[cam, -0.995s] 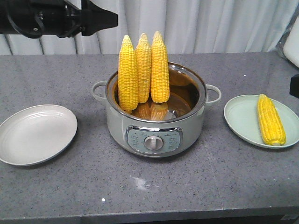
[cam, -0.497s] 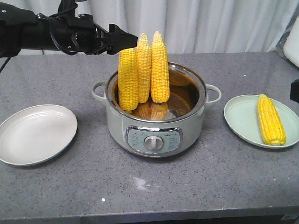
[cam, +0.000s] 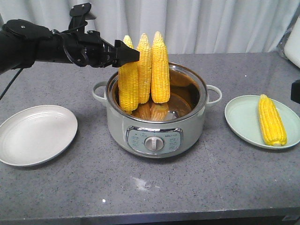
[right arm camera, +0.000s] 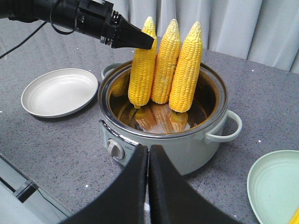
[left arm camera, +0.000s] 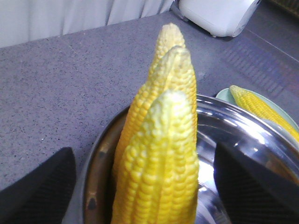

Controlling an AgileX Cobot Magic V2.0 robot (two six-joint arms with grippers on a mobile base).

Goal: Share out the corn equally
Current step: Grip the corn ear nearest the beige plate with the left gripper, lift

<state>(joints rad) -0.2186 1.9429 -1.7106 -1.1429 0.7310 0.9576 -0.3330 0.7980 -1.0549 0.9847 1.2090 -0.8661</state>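
Three corn cobs stand upright in the steel pot (cam: pixel 154 126): the leftmost cob (cam: pixel 128 79), a middle one (cam: pixel 144 70) and a right one (cam: pixel 160 70). A further cob (cam: pixel 272 121) lies on the pale green plate (cam: pixel 241 117) at the right. My left gripper (cam: pixel 135 55) reaches in from the left at the top of the leftmost cob. In the left wrist view that cob (left arm camera: pixel 159 163) stands between the wide-apart fingers (left arm camera: pixel 42 186), which do not press on it, so the gripper (left arm camera: pixel 149 186) is open. My right gripper (right arm camera: pixel 148 151) hangs well to the right of the pot, shut and empty.
A white plate (cam: pixel 35 135) with nothing on it lies left of the pot. The pot has side handles (cam: pixel 214 93) and a front knob (cam: pixel 152 143). A white appliance (left arm camera: pixel 219 14) stands at the far right. Curtains hang behind the table.
The left arm has moved right and down from the upper left, bringing its open fingers to the tip of the leftmost cob. The cobs and plates have not moved.
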